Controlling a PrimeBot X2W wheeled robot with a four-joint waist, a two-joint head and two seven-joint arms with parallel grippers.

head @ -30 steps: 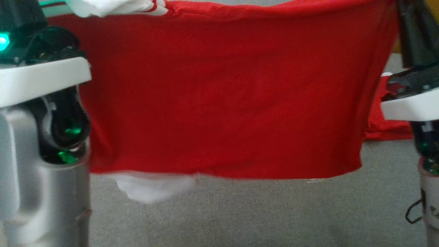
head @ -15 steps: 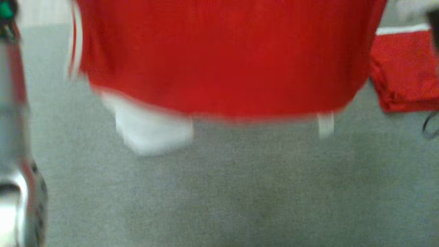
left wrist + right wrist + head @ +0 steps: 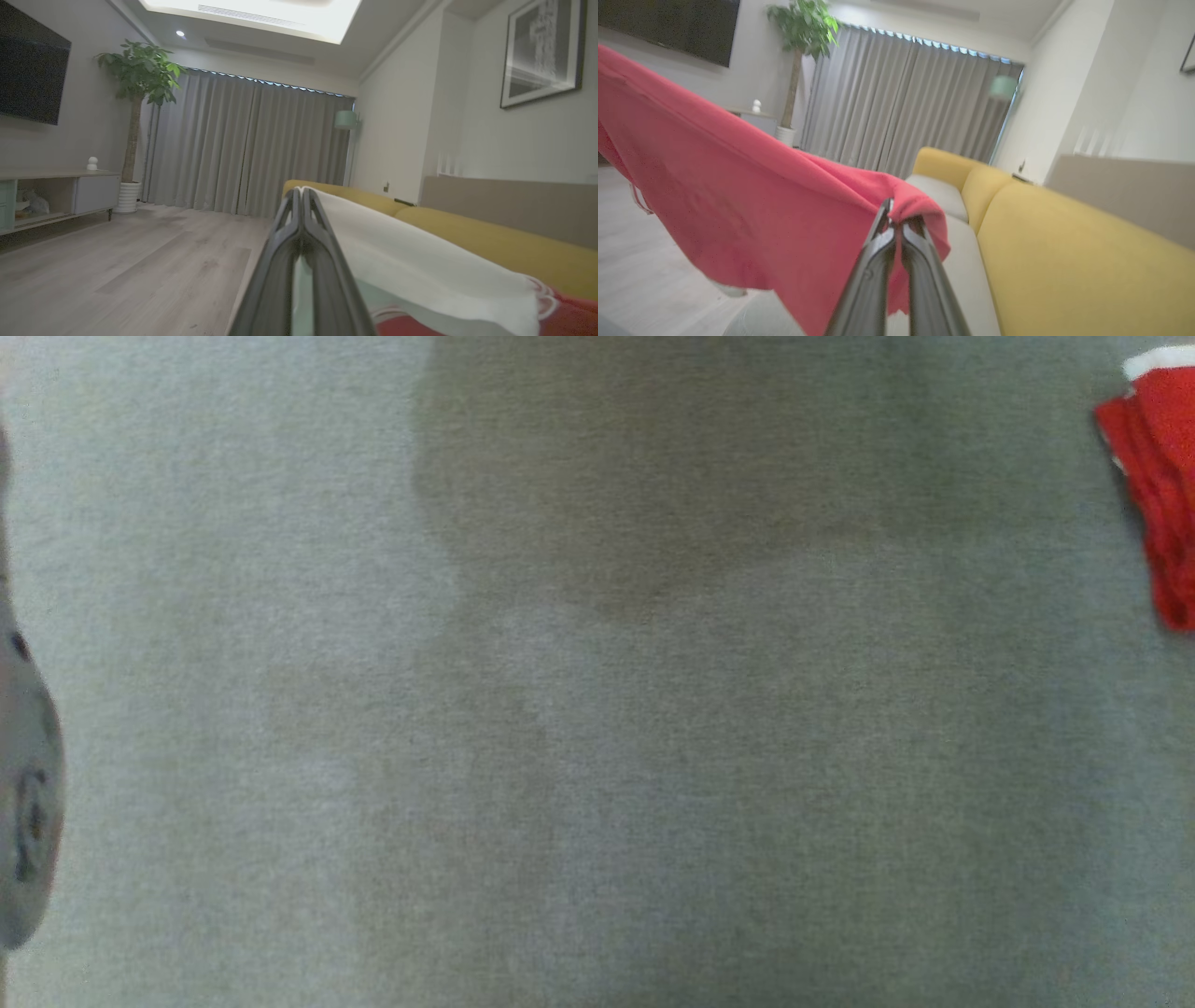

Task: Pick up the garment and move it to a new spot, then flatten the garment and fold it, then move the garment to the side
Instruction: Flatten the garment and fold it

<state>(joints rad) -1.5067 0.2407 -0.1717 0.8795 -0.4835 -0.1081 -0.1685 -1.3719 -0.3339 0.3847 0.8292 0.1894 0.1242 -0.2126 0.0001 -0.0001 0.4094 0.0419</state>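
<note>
Carpet (image 3: pixel 597 756) took up the middle of the head view, grey and bare. I judged that as the landing zone for the new spot.

Garment (image 3: pixel 738 196) was in the air. Its red body stretched from upper left to centre of the right wrist view, and its white part (image 3: pixel 420 266) draped toward the lower right of the left wrist view.

Step in hand looked like carry-and-lay-down. To do it well:
- hold both arms level and well apart so the cloth is taut
- touch the free hem to the carpet first
- draw back so the rest lands flat
- release last

Yellow sofa (image 3: pixel 1064 252) sat right of centre in the right wrist view, so any swing should be planned clear of it.

Red cloth (image 3: pixel 1162 495) with a white edge lay at the head view's upper right. I couldn't tell whether it belonged to the held piece — best to land clear of it.

Right gripper (image 3: pixel 900 215): fingers pinched together on a bunched red corner.

Left gripper (image 3: pixel 301 193): fingers pressed together, white edge coming off the tips, so it looked clamped on it.

Writing: none readable. The framed picture (image 3: pixel 542 51) at the upper right of the left wrist view was too blurred, and no label or brand was visible on the cloth.
</note>
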